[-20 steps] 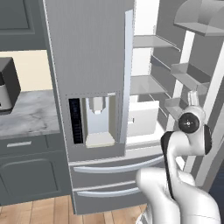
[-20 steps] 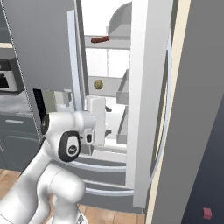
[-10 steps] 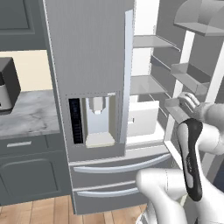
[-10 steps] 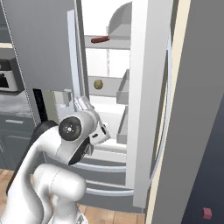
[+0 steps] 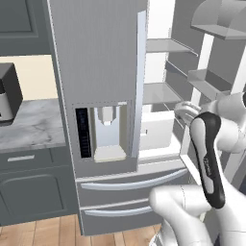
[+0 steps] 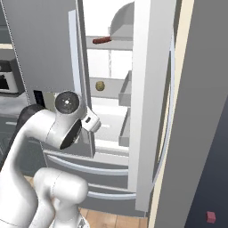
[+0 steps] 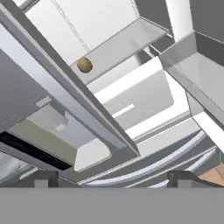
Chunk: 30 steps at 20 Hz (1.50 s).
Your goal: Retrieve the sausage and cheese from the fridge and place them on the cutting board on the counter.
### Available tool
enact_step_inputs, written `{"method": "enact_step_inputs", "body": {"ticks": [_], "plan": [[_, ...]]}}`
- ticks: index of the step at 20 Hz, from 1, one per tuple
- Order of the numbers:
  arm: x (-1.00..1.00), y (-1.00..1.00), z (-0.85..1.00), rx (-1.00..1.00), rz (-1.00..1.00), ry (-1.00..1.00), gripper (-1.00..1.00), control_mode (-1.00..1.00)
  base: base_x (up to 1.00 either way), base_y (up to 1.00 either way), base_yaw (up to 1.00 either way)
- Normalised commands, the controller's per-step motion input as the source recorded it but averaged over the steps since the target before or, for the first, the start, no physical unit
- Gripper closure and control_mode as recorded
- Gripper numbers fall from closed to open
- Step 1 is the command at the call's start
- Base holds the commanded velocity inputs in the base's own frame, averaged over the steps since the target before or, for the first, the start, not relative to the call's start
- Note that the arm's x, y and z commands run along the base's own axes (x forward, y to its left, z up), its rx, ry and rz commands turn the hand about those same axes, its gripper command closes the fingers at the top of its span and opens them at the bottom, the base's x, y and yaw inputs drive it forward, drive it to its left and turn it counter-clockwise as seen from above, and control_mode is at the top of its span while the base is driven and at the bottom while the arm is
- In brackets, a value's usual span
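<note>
The fridge (image 5: 96, 57) stands with its left door shut and its right door swung open. On a high shelf inside lies the reddish sausage (image 6: 101, 40). One shelf lower sits the tan cheese (image 6: 100, 85), which also lies at the upper left of the hand view (image 7: 85, 64). My gripper (image 7: 114, 178) is open with nothing between its fingertips (image 7: 46, 177), in front of the fridge's opening, below the cheese and well apart from it. The marble counter (image 5: 29, 127) runs left of the fridge. The cutting board is out of view.
The open right door (image 6: 151, 111) with its bins stands close on the arm's right. The shut left door with the dispenser (image 5: 106, 127) is on the arm's left. A dark appliance (image 5: 7, 91) stands on the counter. Freezer drawers (image 5: 129, 182) are below.
The arm has swung up and turned toward the fridge opening, its forearm now upright at the right of the left base view. The gripper stays open.
</note>
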Motion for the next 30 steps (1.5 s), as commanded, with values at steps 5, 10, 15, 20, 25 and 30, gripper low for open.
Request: {"method": "enact_step_inputs", "body": {"ticks": [5,10,15,20,25,30], "plan": [[0.35,0.90,-0.03,-0.20,0.03,-0.13,-1.00,-1.00,0.00,0.00,0.00],[0.65,0.67,0.00,-0.14,0.00,-0.02,-1.00,-1.00,0.00,0.00,0.00],[0.74,0.14,0.00,-0.13,0.01,0.07,-1.00,-1.00,0.00,0.00,0.00],[0.81,0.01,0.00,-0.12,0.02,0.09,-1.00,-1.00,0.00,0.00,0.00],[0.67,-0.02,0.00,-0.03,0.11,0.10,-1.00,-1.00,0.00,0.00,0.00],[0.72,0.01,-0.03,-0.04,0.14,0.07,-1.00,-1.00,0.00,0.00,0.00]]}}
